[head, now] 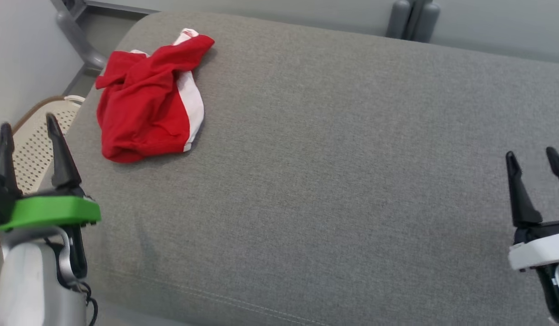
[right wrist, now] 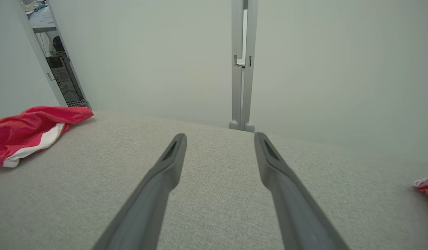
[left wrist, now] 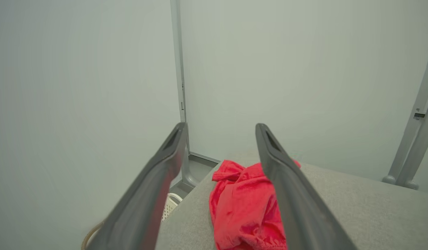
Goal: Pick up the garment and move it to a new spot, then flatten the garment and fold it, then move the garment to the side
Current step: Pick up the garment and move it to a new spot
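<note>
A red garment (head: 143,104) with a white side stripe lies crumpled in a heap near the far left corner of a grey upholstered cushion (head: 329,158). The left gripper (head: 28,123) hovers at the near left edge and the right gripper (head: 531,156) at the near right edge, both with fingers spread, holding nothing and well apart from the cloth. By the look of it nothing is done yet: picking up, moving, flattening, folding and setting aside all remain.

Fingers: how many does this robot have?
4: two on the left gripper, lower left in the head view; two on the right gripper, lower right.
</note>
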Controlling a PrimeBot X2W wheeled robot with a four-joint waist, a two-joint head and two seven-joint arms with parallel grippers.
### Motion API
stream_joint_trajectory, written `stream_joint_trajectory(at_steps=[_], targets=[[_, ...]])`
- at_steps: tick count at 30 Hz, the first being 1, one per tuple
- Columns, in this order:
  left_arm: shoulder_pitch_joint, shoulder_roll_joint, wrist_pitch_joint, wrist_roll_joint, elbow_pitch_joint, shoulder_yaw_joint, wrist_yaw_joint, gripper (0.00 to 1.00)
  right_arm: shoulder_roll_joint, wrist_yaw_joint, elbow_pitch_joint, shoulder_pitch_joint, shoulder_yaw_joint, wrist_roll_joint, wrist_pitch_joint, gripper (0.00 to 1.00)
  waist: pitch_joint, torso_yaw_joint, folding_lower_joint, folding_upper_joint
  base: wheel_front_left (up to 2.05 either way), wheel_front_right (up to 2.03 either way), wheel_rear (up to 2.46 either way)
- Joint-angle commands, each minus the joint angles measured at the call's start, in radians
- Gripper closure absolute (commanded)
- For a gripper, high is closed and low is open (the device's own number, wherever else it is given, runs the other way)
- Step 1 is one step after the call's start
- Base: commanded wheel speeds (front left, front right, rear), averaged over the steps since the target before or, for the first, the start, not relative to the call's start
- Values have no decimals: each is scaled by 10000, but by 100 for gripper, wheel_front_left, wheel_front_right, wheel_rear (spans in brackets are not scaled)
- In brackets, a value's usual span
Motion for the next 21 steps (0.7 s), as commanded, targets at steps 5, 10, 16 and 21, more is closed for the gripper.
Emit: stream_joint_trajectory(at_steps=[5, 10, 16, 21], targets=[[-1884, 311, 39, -114, 478, 65, -7, 0, -515, -16, -561, -213, -894, 178, 116, 0, 2063, -1731, 0, 0, 0, 0, 0], [-3341, 649, 192, -218, 1193, 129, -56, 0, -834, -16, -1050, -188, -1469, 282, 172, 0, 2939, -2199, 0, 0, 0, 0, 0], [-4662, 1041, 317, -317, 2466, 226, -39, 0, -1012, -16, -1656, -151, -1991, 358, 288, 0, 3729, -2531, 0, 0, 0, 0, 0], [-5453, 1483, 608, -309, 4120, 198, -93, 0, -1115, -16, -2088, -86, -2346, 409, 409, 0, 4229, -2669, 0, 0, 0, 0, 0]])
